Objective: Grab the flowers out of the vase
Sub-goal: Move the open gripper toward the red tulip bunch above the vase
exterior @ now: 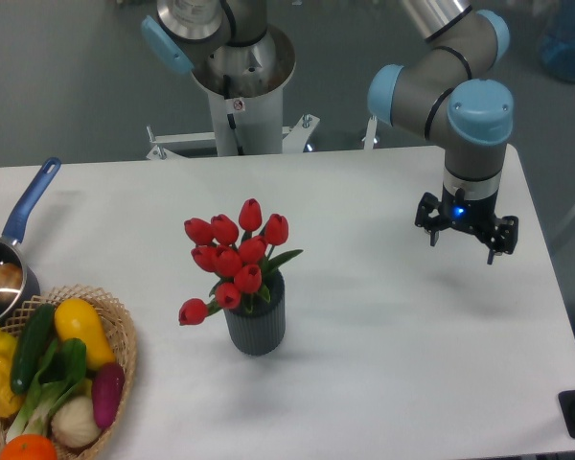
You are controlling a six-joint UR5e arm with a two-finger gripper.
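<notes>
The flowers (236,259) are a bunch of red tulip buds with green stems and leaves, standing in the vase (256,322). The vase is small, dark grey and ribbed, and stands upright on the white table, left of centre. One bud (193,310) hangs out low to the left. My gripper (463,244) hovers above the table far to the right of the flowers, pointing down. Its two dark fingers stand apart with nothing between them.
A wicker basket (125,331) of colourful vegetables sits at the front left corner. A steel saucepan (0,278) with a blue handle (31,201) stands behind it at the left edge. The arm's base column (240,86) rises behind the table's far edge.
</notes>
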